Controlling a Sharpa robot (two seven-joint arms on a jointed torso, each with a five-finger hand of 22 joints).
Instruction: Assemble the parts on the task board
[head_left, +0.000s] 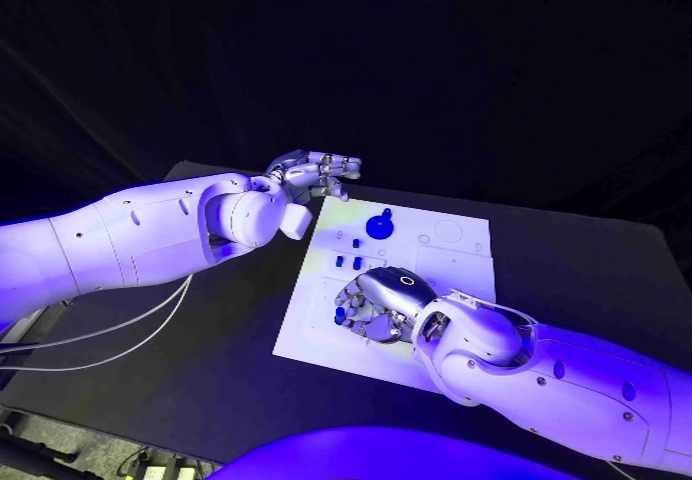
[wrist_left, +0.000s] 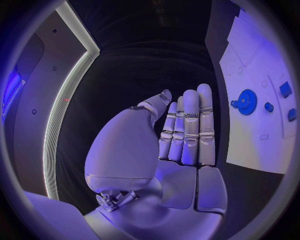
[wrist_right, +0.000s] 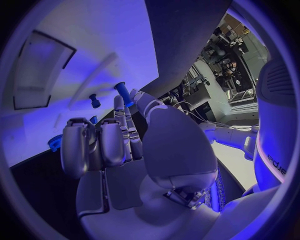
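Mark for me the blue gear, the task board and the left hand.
blue gear (wrist_left: 247, 102), left wrist view, on its toothed face.
task board (head_left: 459, 258), head view, on a bare white patch near its far right corner.
left hand (wrist_left: 185, 131), left wrist view, on the straight fingers held together.

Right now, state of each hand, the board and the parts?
Left hand: open, fingers straight, holds nothing, beside the board.
Right hand: over the board's near part; thumb and a finger pinch a blue peg.
Board: flat on the table.
Gear: on the board.
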